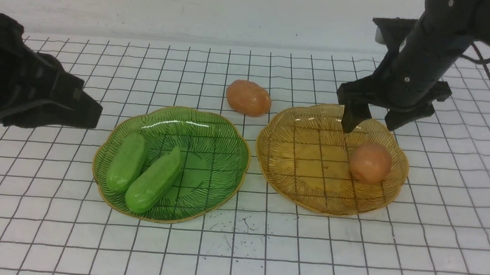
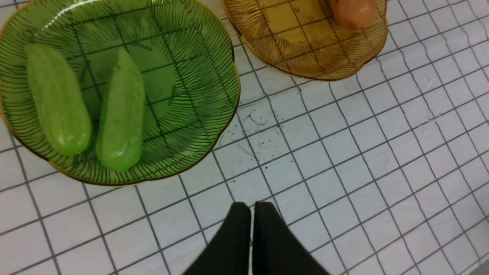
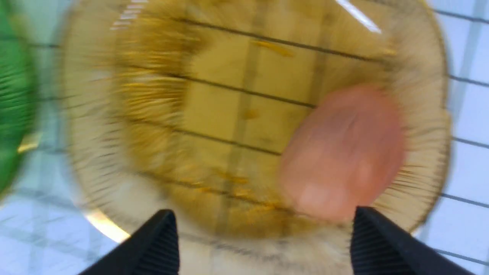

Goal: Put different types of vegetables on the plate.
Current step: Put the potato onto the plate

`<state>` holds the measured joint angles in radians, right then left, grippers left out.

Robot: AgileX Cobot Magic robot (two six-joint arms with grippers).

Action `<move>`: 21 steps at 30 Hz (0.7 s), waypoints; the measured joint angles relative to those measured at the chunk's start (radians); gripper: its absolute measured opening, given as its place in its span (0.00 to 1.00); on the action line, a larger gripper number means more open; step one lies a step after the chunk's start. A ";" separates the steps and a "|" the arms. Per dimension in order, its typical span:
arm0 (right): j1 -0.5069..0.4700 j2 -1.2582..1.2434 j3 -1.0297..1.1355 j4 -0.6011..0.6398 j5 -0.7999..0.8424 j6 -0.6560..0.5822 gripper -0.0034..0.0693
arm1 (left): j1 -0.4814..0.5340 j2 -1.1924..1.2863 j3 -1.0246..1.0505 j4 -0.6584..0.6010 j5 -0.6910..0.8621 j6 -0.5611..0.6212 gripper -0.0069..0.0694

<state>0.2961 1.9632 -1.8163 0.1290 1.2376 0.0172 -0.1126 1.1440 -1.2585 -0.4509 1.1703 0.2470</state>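
The unplated potato [image 1: 248,98] looks light, rigid, slippery: pinch its middle. The right end effector [image 1: 372,124] gapes empty; the left end effector [image 2: 252,206] is pressed together.

The front camera sits on the robot's side, between the arms. It looks forward and a bit down over the table [image 1: 234,260]. It is far enough back to see both arms, the green plate [image 1: 223,131] and the yellow plate [image 1: 289,132]. The left wrist camera looks down from well above, past the left gripper [image 2: 252,208]. It sees most of the green plate and part of the yellow plate. The right wrist camera looks past the right gripper [image 3: 263,214], very close over the yellow plate, and its picture is blurry. All three views share the yellow plate and the potato [image 1: 370,163] in it.
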 joint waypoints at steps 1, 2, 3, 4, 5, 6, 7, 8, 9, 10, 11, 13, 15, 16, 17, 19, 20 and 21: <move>0.000 -0.021 0.000 0.025 0.001 -0.017 0.75 | 0.000 0.007 -0.005 -0.001 0.000 -0.001 0.08; 0.000 -0.048 0.000 0.048 0.003 -0.027 0.71 | 0.000 0.017 -0.014 0.000 0.001 -0.002 0.08; 0.000 -0.080 0.000 0.067 0.004 -0.033 0.68 | 0.000 0.025 -0.027 0.005 0.001 -0.009 0.08; 0.000 -0.118 0.000 0.082 0.005 -0.036 0.63 | 0.000 0.041 -0.052 0.016 0.000 -0.028 0.08; 0.000 -0.165 0.000 0.097 0.006 -0.044 0.56 | 0.000 0.057 -0.085 0.027 0.000 -0.056 0.08; 0.000 -0.199 0.000 0.105 0.007 -0.051 0.52 | 0.000 0.078 -0.117 0.037 0.000 -0.080 0.08; 0.000 -0.216 0.000 0.110 0.007 -0.055 0.51 | 0.000 0.087 -0.124 0.040 0.001 -0.084 0.08; 0.000 -0.267 0.000 0.119 0.008 -0.065 0.44 | -0.001 0.125 -0.172 0.049 0.001 -0.110 0.08; 0.000 -0.302 0.000 0.123 0.011 -0.074 0.40 | -0.003 0.148 -0.201 0.053 0.003 -0.119 0.08; 0.000 -0.344 0.000 0.123 0.014 -0.082 0.36 | -0.011 0.179 -0.236 0.061 0.003 -0.128 0.08; 0.000 -0.386 0.004 0.124 0.015 -0.089 0.31 | -0.023 0.212 -0.276 0.073 0.005 -0.138 0.08; 0.000 -0.477 0.029 0.127 0.018 -0.108 0.20 | -0.067 0.279 -0.334 0.108 0.008 -0.158 0.08; 0.000 -0.545 0.065 0.128 0.021 -0.119 0.14 | -0.116 0.338 -0.389 0.152 0.009 -0.186 0.08; 0.000 -0.588 0.097 0.130 0.025 -0.123 0.09 | -0.157 0.395 -0.441 0.200 0.013 -0.229 0.08; 0.000 -0.615 0.120 0.130 0.028 -0.126 0.07 | -0.178 0.429 -0.473 0.227 0.018 -0.261 0.08; 0.000 -0.677 0.181 0.130 0.032 -0.129 0.04 | -0.222 0.529 -0.562 0.289 0.029 -0.356 0.08; 0.000 -0.705 0.213 0.130 0.033 -0.129 0.04 | -0.230 0.557 -0.596 0.301 0.029 -0.377 0.08; 0.000 -0.730 0.244 0.130 0.033 -0.129 0.03 | -0.242 0.604 -0.639 0.316 0.029 -0.400 0.09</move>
<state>0.2961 1.2333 -1.5726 0.2587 1.2710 -0.1117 -0.3541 1.7483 -1.8980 -0.1352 1.1994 -0.1532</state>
